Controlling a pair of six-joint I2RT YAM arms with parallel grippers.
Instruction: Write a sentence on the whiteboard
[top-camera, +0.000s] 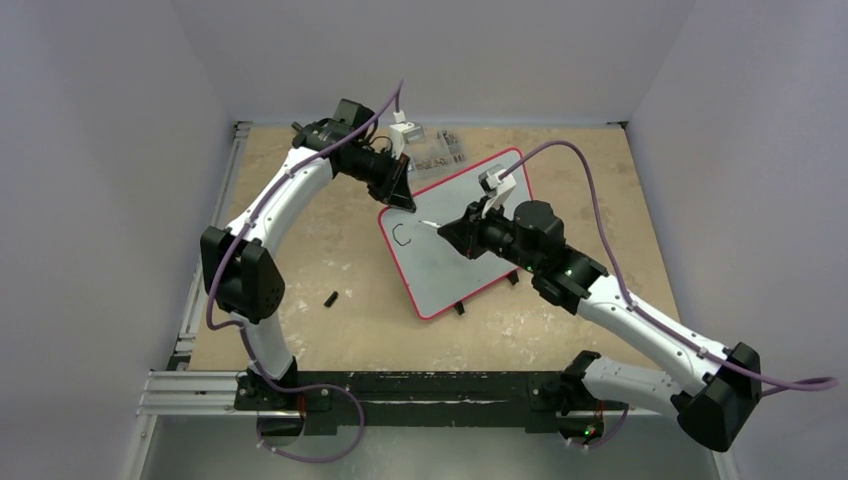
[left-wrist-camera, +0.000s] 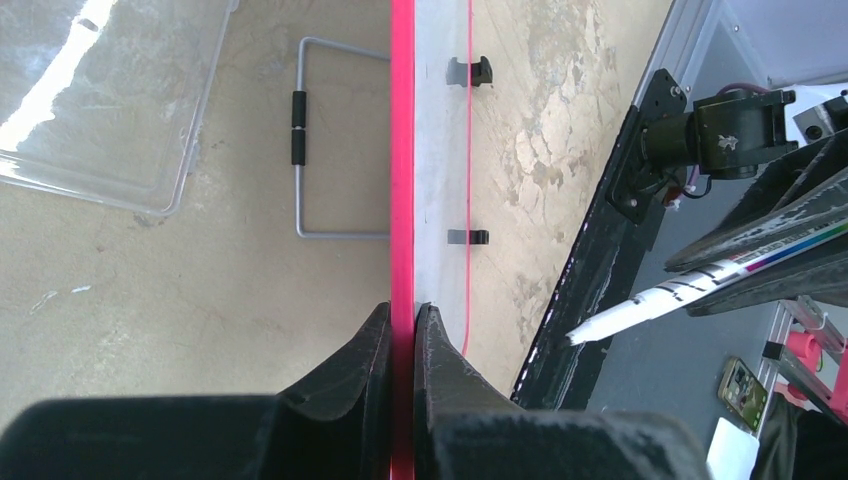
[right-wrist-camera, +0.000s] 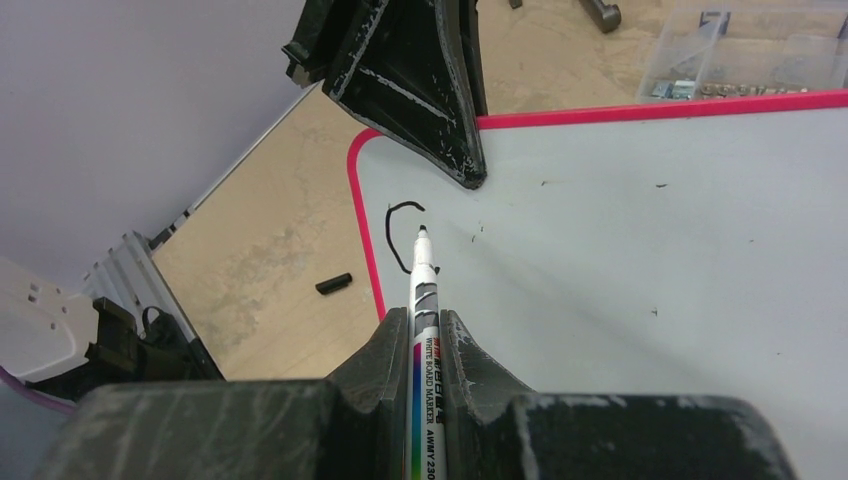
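Left tool (left-wrist-camera: 402, 312) is pinched shut on the red-pink frame of the whiteboard (right-wrist-camera: 650, 230), presumably to steady it against pen pressure. Right tool (right-wrist-camera: 427, 322) is closed on a marker (right-wrist-camera: 424, 285) that points straight out ahead of its fingers, the tip just beside a single C-shaped black stroke (right-wrist-camera: 397, 235) near the board corner; contact is not resolvable, and the sentence looks barely begun. The board lies directly ahead of the right tool on a tan, scuffed tabletop (top-camera: 320, 250), with a small black piece (right-wrist-camera: 334, 284) off to that tool's left, a clear box (right-wrist-camera: 740, 50) beyond the board, and plain pale walls enclosing three sides.
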